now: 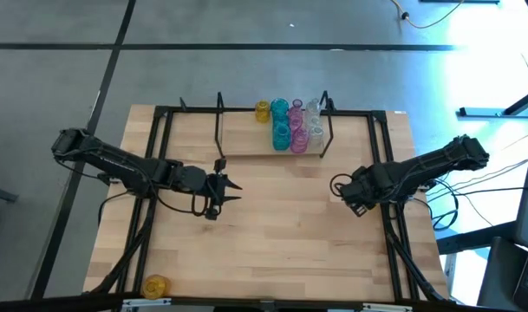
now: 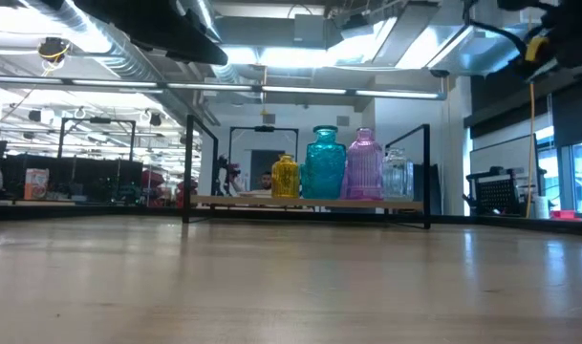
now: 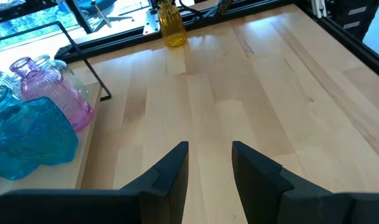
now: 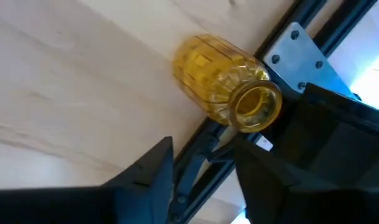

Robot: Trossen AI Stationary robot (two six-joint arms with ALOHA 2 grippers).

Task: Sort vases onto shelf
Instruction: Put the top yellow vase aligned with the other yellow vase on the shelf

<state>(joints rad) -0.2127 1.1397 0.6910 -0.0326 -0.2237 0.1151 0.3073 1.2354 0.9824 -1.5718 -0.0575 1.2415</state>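
The yellow vase (image 4: 223, 81) at the table's right edge stands upright, long axis vertical and mouth up. It is just beside the black rail (image 4: 195, 155) and a metal bracket (image 4: 295, 50). The right gripper (image 4: 201, 146) hangs over it with its fingers apart and nothing between them; the vase lies beyond the fingertips. The left gripper (image 3: 210, 149) is left of the table's middle, pointing right across bare wood, its fingers also apart and holding nothing.

The shelf (image 1: 246, 143) sits at the far middle of the table. Its vases are all upright, necks up, crowded toward its right end: a small yellow one (image 2: 285, 178), teal (image 2: 323, 162), pink (image 2: 364, 164) and clear (image 2: 398, 174).

From overhead the vase by the right rail is hidden under the right arm; only the two wrist views show it. The overhead view alone shows a second yellow vase (image 1: 155, 284) at the near left corner, close to the table's edge; which way it points I cannot tell. The low view shows only the left gripper.

The left third of the shelf board is bare, and wide open tabletop lies between the two grippers.
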